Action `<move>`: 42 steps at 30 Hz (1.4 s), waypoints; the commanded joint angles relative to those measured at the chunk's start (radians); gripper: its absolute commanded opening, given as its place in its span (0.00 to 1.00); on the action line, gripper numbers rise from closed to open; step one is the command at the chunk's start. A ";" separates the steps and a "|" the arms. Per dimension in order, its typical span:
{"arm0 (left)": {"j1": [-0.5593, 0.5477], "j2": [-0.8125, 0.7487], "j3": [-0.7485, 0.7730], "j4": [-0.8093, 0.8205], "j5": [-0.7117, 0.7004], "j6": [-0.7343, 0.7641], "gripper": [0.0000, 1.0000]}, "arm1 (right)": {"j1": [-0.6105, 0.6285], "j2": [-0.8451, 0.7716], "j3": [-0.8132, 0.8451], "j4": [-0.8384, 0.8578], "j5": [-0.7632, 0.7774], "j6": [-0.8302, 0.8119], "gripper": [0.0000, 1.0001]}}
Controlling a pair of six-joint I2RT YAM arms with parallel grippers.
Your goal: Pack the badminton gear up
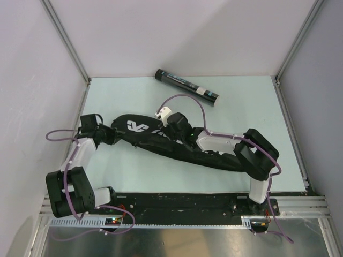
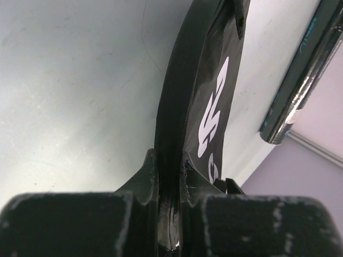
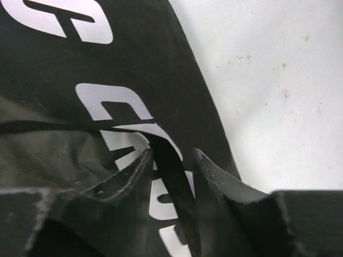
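One item is definitely not packed: the tube (image 1: 187, 85) is lying out on the counter (image 1: 134, 96) near the back wall, well apart from the bag (image 1: 177, 151). The bag is stretched diagonally across the middle of the counter. Its fat end with the logo is toward my left side, and the thin end runs off toward my right arm's base.

No sign of the rackets or shuttlecocks anywhere on the counter. My guess is they're already inside the bag, but I can't see in, so don't quote me.

Left claw (image 2: 169, 160) is clamped tight on the bag's edge at the logo end, with the fabric pinched flat between the jaws. Right claw (image 3: 172, 152) is at the bag's upper edge about midway along. Its jaws are part-way apart with the zip strip (image 3: 174, 176) standing between them. There's a gap on one side of that strip, so I wouldn't call it a grip. Right beside it the bag's mouth gapes a bit and dull lining shows, so the zip isn't closed there.

My read: past halfway. Left to do is get the tube in (assuming it goes in) and run the zip shut. Floppy fabric is the annoying part, which is why one claw is pinning it.
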 commanded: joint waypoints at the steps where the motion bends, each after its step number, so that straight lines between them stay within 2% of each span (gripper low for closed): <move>1: -0.006 -0.053 -0.028 -0.036 -0.004 -0.179 0.00 | 0.022 -0.083 0.088 -0.201 0.009 0.201 0.47; 2: -0.006 -0.062 -0.030 -0.037 -0.005 -0.196 0.00 | 0.031 -0.108 0.092 -0.250 0.025 0.254 0.53; 4: -0.007 -0.082 -0.036 -0.037 -0.012 -0.234 0.00 | 0.056 -0.148 0.094 -0.322 0.067 0.356 0.61; 9: -0.007 -0.121 -0.048 -0.041 -0.030 -0.307 0.00 | 0.132 -0.206 0.087 -0.379 0.131 0.583 0.65; 13: -0.009 -0.138 -0.051 -0.046 -0.033 -0.340 0.00 | 0.218 -0.207 0.045 -0.265 0.206 0.623 0.64; 17: -0.008 -0.144 -0.052 -0.049 -0.029 -0.352 0.00 | 0.270 -0.177 -0.025 -0.067 0.193 0.643 0.62; 23: -0.009 -0.144 -0.064 -0.055 -0.018 -0.352 0.00 | 0.298 -0.102 -0.072 0.210 0.165 0.659 0.57; 29: -0.009 -0.142 -0.075 -0.059 -0.006 -0.345 0.00 | 0.315 -0.006 -0.074 0.411 0.157 0.693 0.54; 33: -0.010 -0.145 -0.087 -0.063 0.002 -0.342 0.00 | 0.323 0.036 -0.075 0.475 0.206 0.738 0.54; 42: -0.009 -0.155 -0.101 -0.071 0.011 -0.337 0.00 | 0.321 0.092 -0.057 0.477 0.263 0.823 0.56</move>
